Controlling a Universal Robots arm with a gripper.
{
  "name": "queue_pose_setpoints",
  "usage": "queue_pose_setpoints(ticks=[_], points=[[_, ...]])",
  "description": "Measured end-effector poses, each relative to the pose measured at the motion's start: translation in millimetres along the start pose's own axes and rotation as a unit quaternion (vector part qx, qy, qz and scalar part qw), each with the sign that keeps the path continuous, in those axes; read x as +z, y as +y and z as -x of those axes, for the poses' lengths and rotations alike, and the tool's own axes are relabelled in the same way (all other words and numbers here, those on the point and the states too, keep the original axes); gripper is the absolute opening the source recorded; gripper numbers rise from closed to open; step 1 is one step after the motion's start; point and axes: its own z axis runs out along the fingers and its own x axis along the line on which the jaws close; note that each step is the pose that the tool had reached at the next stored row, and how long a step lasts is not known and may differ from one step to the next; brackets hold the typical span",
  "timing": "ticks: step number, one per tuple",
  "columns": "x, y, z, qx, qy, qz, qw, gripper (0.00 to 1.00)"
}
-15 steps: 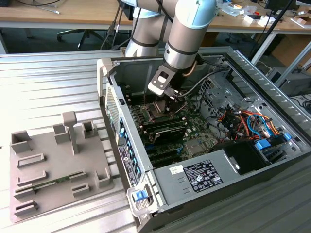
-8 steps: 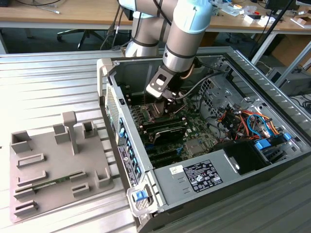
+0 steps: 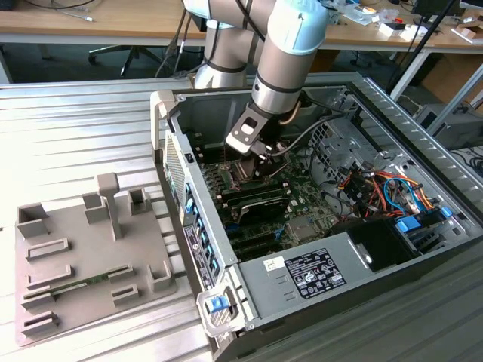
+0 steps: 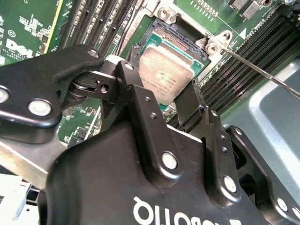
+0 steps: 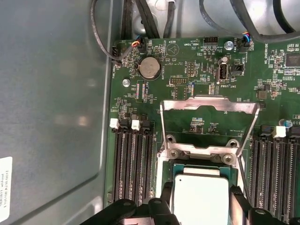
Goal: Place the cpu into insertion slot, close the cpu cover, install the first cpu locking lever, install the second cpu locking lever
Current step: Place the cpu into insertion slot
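The cpu [image 5: 200, 194], a dull silver square, lies over the insertion slot [image 4: 168, 33] on the green motherboard [image 5: 187, 75]; whether it is fully seated cannot be told; the black end effector [image 5: 200, 208] pinches it by two opposite edges, a finger [image 4: 190, 101] at each side; just beyond, the cpu cover [image 5: 209, 104] stands swung open on its hinge; dark memory slots [image 5: 131, 164] flank the slot; in the exterior view the arm reaches into an open computer case [image 3: 302, 275] on a ribbed metal tabletop [image 3: 75, 136].
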Motion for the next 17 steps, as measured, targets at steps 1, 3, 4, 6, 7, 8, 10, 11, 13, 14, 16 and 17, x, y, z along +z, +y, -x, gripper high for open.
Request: queue_pose_setpoints(ticks=[1,3,4,6,7,8,10,11,13,14,16,17], points=[[0.5,0.0,0.0,0.0,0.0,0.0,1.0,0.55],[1.7,-0.1,0.0,0.0,0.0,0.0,1.0,0.55],[2.1,-0.2,0.0,0.0,0.0,0.0,1.0,0.55],[3.4,-0.6,0.0,0.001,0.0,0.0,1.0,0.55],[4.1,-0.7,0.0,0.002,0.0,0.0001,1.0,0.55],[5.3,-0.9,0.1,0.004,-0.0001,0.0001,0.99999,0.55],[6.1,-0.9,0.1,0.006,-0.0001,0.0001,0.99998,0.55],[6.7,-1.0,0.1,0.006,-0.0001,0.0001,0.99998,0.55],[7.7,-1.1,0.0,0.006,-0.0001,0.0001,0.99998,0.55],[8.0,-1.2,0.0,0.007,-0.0002,0.0001,0.99998,0.55],[9.2,-1.7,-0.2,0.007,-0.0003,0.0001,0.99998,0.55],[9.5,-1.8,-0.3,0.006,-0.0003,0.0,0.99998,0.55]])
